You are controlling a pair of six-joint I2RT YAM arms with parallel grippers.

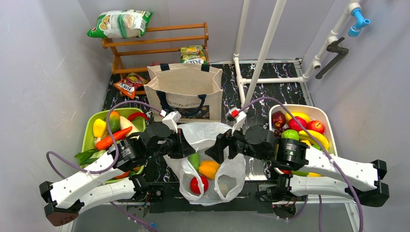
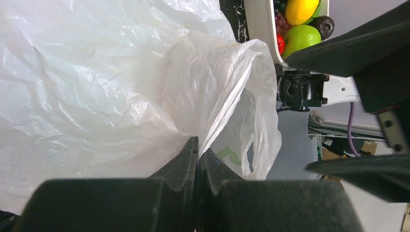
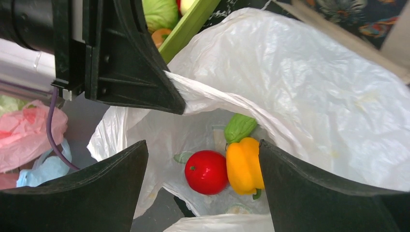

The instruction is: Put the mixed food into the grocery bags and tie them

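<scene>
The white plastic bag point(image 1: 208, 140) lies open at the table's middle front. Inside it are a red tomato point(image 3: 206, 171), a yellow pepper point(image 3: 244, 165) and a green cucumber point(image 3: 239, 126). My left gripper point(image 2: 199, 150) is shut on a fold of the bag's rim point(image 2: 227, 96); in the top view it sits at the bag's left side point(image 1: 186, 147). My right gripper point(image 3: 203, 145) is open and empty over the bag's mouth, at the bag's right side in the top view point(image 1: 220, 150). The beige canvas tote point(image 1: 183, 92) stands upright behind the bag.
A green tray point(image 1: 88, 133) of vegetables is at the left and a white tray point(image 1: 309, 108) of fruit at the right. Snack packets point(image 1: 120, 23) lie on and beside a wooden rack point(image 1: 159, 41) at the back. White pipes point(image 1: 263, 53) rise at the back right.
</scene>
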